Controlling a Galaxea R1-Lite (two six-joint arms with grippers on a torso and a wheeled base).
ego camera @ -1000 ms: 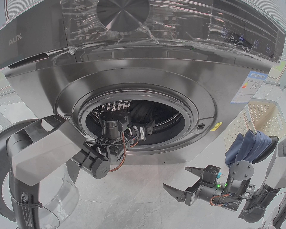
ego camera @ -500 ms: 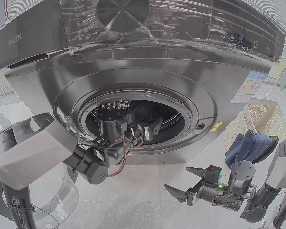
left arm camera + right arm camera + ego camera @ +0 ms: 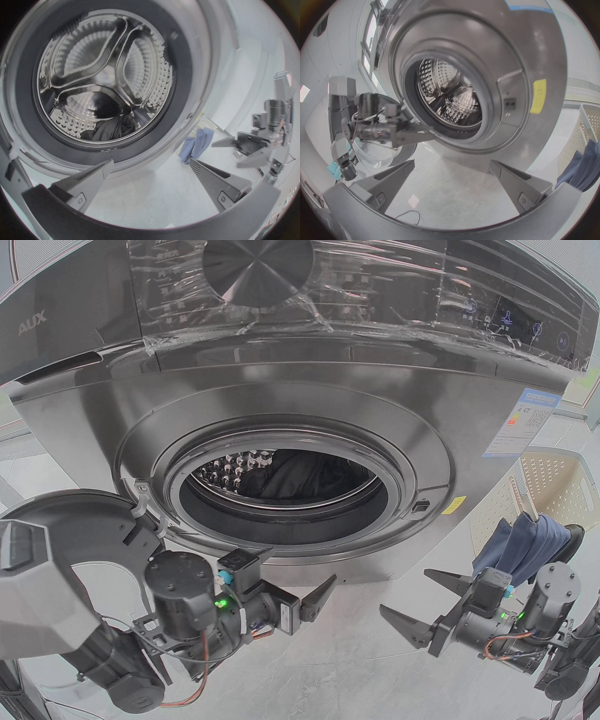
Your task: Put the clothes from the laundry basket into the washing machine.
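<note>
Your left gripper, withdrawn from the drum [image 3: 232, 466], and your right gripper [image 3: 404, 590] both hold jaws apart; the blue garment [image 3: 519, 546] at four o'clock may snag on the laundry basket [image 3: 556, 484] rim.

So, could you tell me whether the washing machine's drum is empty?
Not empty: a dark crumpled garment lies inside the perforated steel drum, seen in both the head and left wrist views.

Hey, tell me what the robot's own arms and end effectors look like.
Both arms are black with cylindrical joints; the left arm has a pale grey angular shell. Copper-coloured cables loop at each wrist near green lights. The left end effector and right end effector each have two dark wedge-shaped fingers with ribbed tips.
</note>
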